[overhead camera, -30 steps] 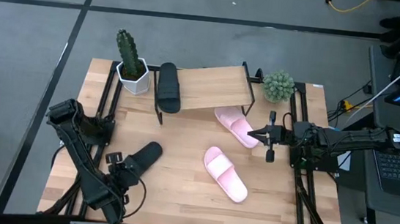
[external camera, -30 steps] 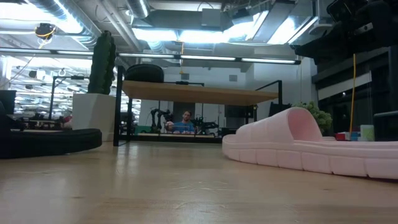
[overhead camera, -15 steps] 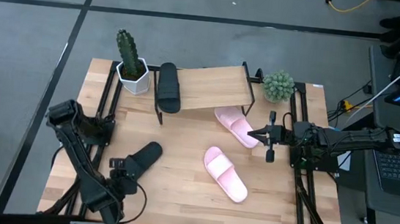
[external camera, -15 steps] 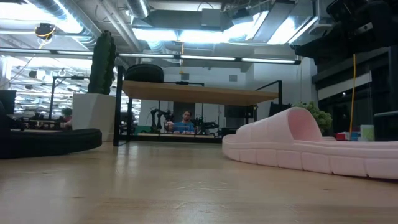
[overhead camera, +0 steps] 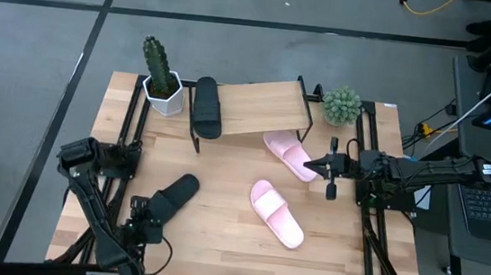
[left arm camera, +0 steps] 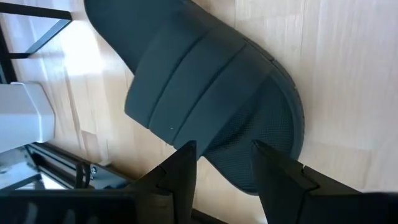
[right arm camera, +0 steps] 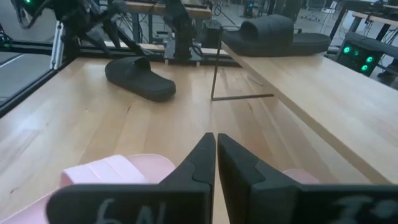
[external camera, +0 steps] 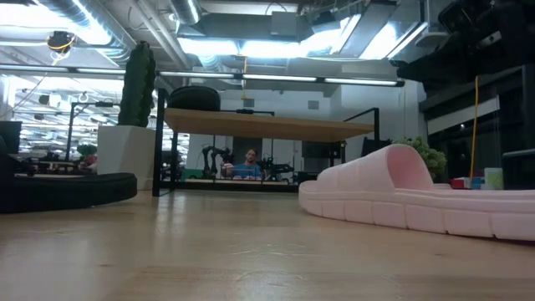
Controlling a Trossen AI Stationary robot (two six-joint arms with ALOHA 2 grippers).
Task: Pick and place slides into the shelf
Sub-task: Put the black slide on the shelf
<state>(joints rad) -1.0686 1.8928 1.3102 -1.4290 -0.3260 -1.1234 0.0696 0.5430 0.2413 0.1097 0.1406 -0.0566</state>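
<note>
Progress: one slide shelved, three remaining.
Nearest, the released left gripper (overhead camera: 140, 220) is hovering at a black slide (overhead camera: 170, 193) before the shelf (overhead camera: 262, 107); a pink slide (overhead camera: 277, 214) is lying loose; the clenched right gripper (overhead camera: 326, 168) is hovering beside another (overhead camera: 287, 152) under the shelf; a black one (overhead camera: 206, 107) is resting on it.

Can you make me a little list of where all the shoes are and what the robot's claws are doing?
black shoe one: lying on top of the shelf, at its left end
black shoe two: on the table, front left
pink shoe one: on the table by the shelf's right end
pink shoe two: on the table, middle front
left claw: open, right over black shoe two's end
right claw: shut, holding nothing, next to pink shoe one
</note>
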